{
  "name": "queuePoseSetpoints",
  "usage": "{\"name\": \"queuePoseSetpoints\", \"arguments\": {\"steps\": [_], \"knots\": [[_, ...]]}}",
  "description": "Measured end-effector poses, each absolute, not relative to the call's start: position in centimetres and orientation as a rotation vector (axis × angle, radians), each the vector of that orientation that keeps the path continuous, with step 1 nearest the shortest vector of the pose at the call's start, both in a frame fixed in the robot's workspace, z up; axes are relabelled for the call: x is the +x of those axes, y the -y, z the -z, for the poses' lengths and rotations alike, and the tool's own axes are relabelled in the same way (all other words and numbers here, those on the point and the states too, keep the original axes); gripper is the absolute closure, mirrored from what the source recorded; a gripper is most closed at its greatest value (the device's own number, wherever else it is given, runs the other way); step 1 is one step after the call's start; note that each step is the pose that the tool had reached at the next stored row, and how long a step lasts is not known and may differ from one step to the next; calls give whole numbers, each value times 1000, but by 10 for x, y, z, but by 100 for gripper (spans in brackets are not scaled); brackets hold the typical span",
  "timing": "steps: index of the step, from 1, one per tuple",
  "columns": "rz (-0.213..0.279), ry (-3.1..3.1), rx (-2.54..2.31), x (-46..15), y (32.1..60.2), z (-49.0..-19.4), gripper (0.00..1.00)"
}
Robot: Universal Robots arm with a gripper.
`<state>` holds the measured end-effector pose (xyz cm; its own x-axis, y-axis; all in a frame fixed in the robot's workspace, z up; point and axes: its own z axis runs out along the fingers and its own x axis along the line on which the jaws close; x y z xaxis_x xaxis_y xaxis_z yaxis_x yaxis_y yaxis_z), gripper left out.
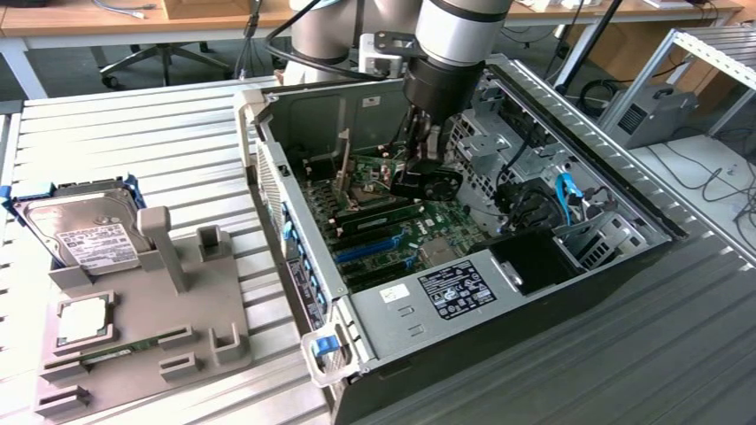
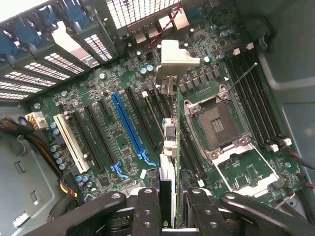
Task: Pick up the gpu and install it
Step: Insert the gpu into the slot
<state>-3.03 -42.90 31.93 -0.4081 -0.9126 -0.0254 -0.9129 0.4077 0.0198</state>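
Holding the gpu edge-on, the gripper was clamped on the card's upper edge, its dark fingers pressed to either face with the card between them.

Item: gpu. A thin card seen almost wholly on edge in the wrist view, running straight out from the gripper toward the pale metal end bracket, which stood at the far end near the case's rear slot openings. The long axis lay at an angle to the row of expansion slots on the motherboard.

Relation to target: the card hung directly below the gripper and above the board, slanted across the dark slots beside the blue slot (on the side toward the open CPU socket). Whether its lower edge already touched a slot could not be told; the card's own thickness hid the contact line.

Item: arm. In the exterior view the gripper reached down into the open computer case, over the middle of the board.

Item: surroundings. A hard drive rested in a grey fixture on the table at the exterior view's left, well apart from the case.

Hidden or unclear: the card's gold contacts, its faces, and the slot's latch beneath it; in the exterior view the card itself was hard to separate from the gripper.
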Motion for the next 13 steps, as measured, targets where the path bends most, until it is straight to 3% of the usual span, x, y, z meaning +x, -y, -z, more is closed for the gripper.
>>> {"name": "queuePoseSetpoints", "arguments": {"steps": [13], "knots": [[-48,-2579,-1776,-30,429,-319,74]]}}
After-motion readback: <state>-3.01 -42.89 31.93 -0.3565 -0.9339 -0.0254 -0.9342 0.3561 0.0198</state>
